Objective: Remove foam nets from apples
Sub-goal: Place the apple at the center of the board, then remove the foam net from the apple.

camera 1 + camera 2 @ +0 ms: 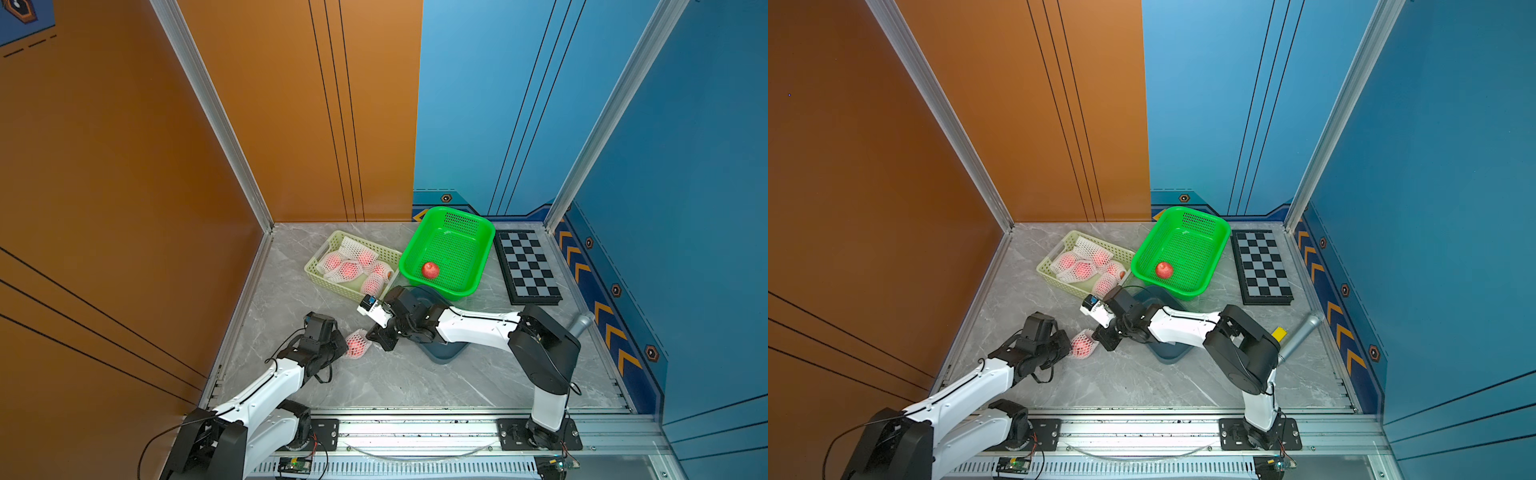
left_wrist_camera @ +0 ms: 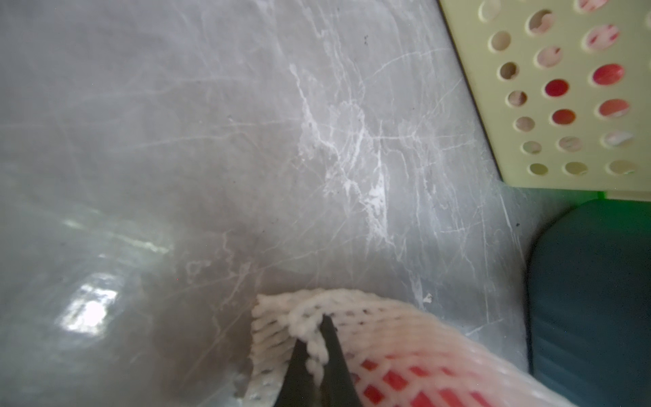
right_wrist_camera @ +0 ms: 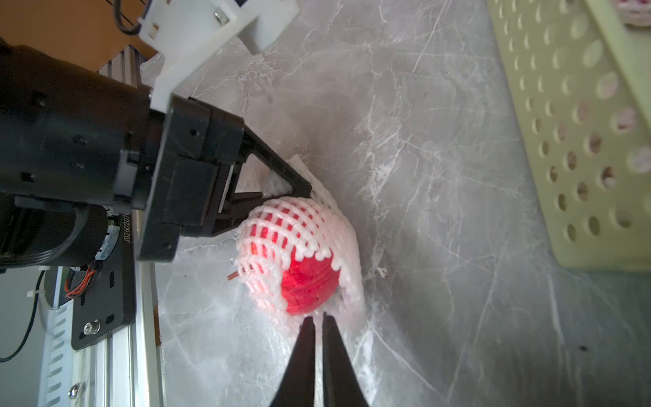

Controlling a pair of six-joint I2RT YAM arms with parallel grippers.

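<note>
Grey marble table [image 1: 415,382]: carries everything noted below.

Chessboard [image 1: 527,266]: flat, just right of the green basket [image 1: 457,249], which serves as landmark.

Green basket: set askew toward the back of the table.

Pale yellow basket [image 1: 332,284]: just left of the green basket, corners close. Holds a heap of netted apples [image 1: 349,269].

Dark teal tray [image 1: 444,353]: on the robot's side of the green basket, mostly hidden under the right arm.

Bare apple [image 1: 430,270]: inside the green basket, in its near-left part, no net on it.

Apple [image 3: 306,285]: on bare table, toward the robot and to the left of the green basket, between the two grippers. Foam net [image 3: 281,218] wrapped round most of it, red skin exposed at one open end.

Left gripper [image 2: 313,333]: on the side of the apple away from the green basket, clamped tight on a bunched fold of foam net.

Right gripper [image 3: 318,319]: on the side of the apple nearer the green basket. Closed to a thin slit, tips at the net's open rim beside the exposed skin. Whether a strand is caught between them, cannot tell.
</note>
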